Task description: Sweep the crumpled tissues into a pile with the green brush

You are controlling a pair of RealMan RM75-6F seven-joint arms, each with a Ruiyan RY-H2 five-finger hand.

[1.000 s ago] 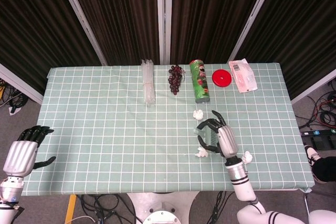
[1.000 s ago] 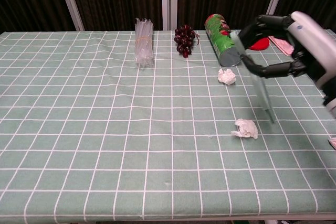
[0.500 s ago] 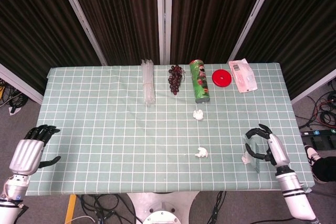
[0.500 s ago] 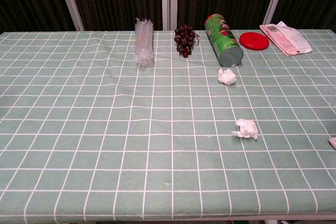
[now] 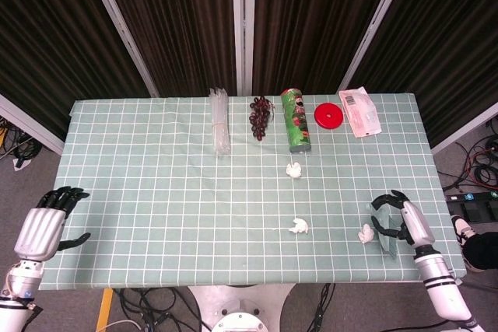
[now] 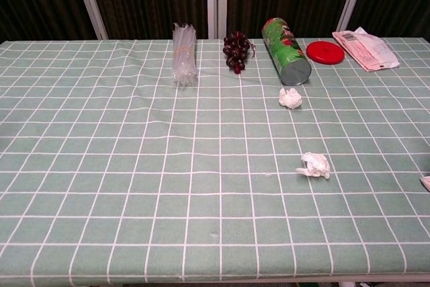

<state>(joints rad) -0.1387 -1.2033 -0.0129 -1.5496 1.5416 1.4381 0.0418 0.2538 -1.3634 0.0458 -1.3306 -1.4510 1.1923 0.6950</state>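
Observation:
Three crumpled white tissues lie on the green checked table (image 5: 156, 192): one (image 5: 294, 169) below the can, one (image 5: 299, 226) near the front middle, one (image 5: 365, 232) at the front right. In the chest view they show as a far tissue (image 6: 290, 97), a near tissue (image 6: 314, 165), and a sliver of the third tissue (image 6: 426, 181) at the right border. My right hand (image 5: 403, 220) grips the pale green brush (image 5: 386, 242) just right of the front-right tissue, the brush pointing toward the table's front edge. My left hand (image 5: 43, 227) hangs off the table's left front corner, fingers apart and holding nothing.
Along the back stand a clear plastic bundle (image 5: 220, 120), dark grapes (image 5: 260, 117), a green can on its side (image 5: 296, 120), a red lid (image 5: 328, 115) and a pink packet (image 5: 360, 111). The table's front edge runs close below the right hand.
My right hand carried the brush from between the two middle tissues to the front right, beside the third tissue, leaving the chest view. The left hand barely shifted.

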